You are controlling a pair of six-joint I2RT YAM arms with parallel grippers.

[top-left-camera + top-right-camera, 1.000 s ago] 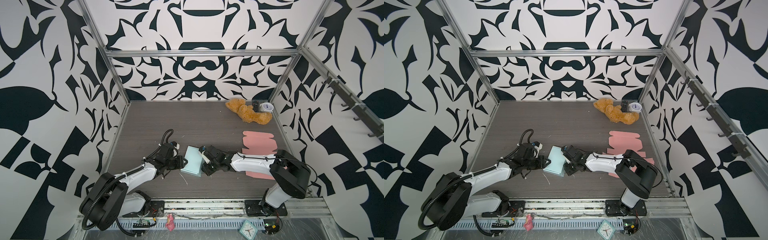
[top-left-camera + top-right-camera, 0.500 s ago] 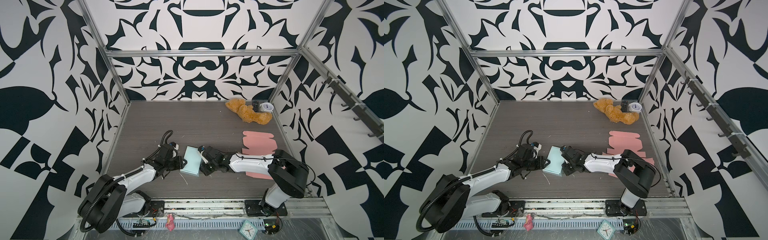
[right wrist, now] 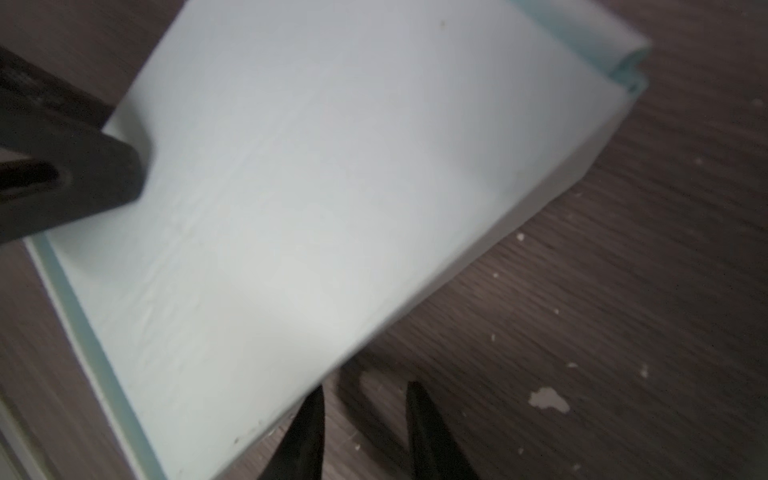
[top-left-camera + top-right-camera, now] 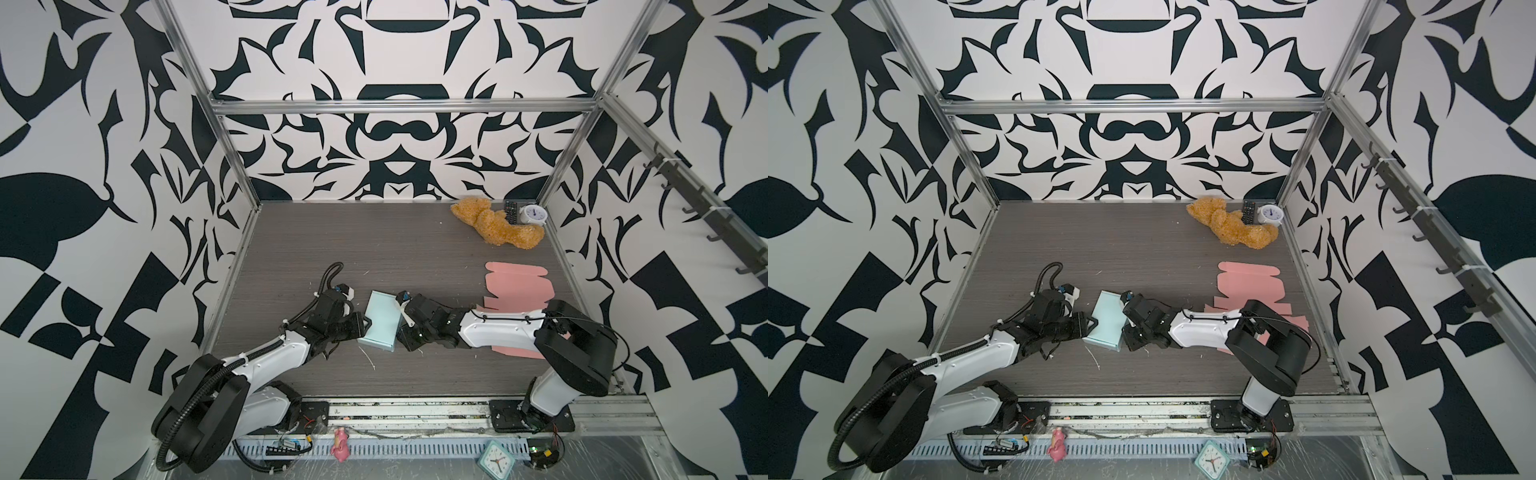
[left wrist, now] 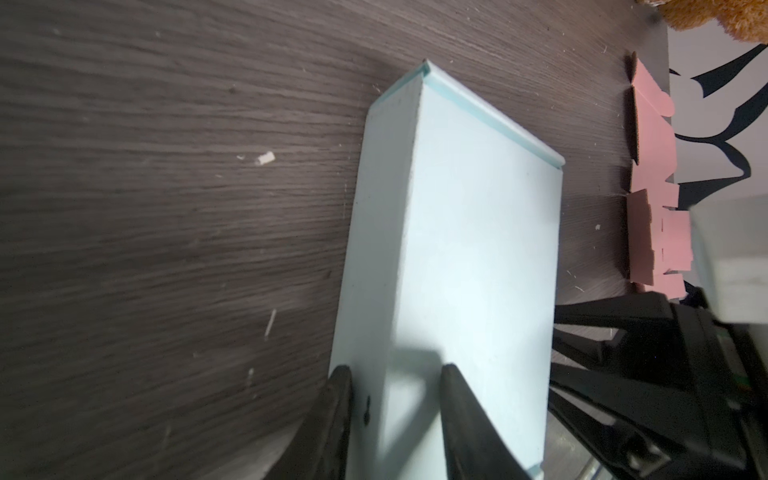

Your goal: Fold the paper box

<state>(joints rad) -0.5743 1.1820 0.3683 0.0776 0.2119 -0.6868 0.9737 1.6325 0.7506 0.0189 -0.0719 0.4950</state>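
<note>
Pale blue paper box [image 4: 380, 320] lying closed on worktop [image 4: 374, 241], between your arms. Left tool [image 5: 395, 374] is clamping its long side, one finger on top face. Right tool [image 3: 365, 399] is hovering narrow, empty, beside opposite edge. Probably the final shaping step. Next you are needing to press that free edge flat.

pale blue box [image 3: 332, 187]: showing blurred in the right wrist view, running off the picture's edges.
pink card sheet [image 4: 515, 286]: near part lying hidden under the right arm [image 4: 498, 332].
remote [image 4: 510, 211], far right corner of the bench [image 4: 415, 249]: buttons showing too small to tell.
</note>
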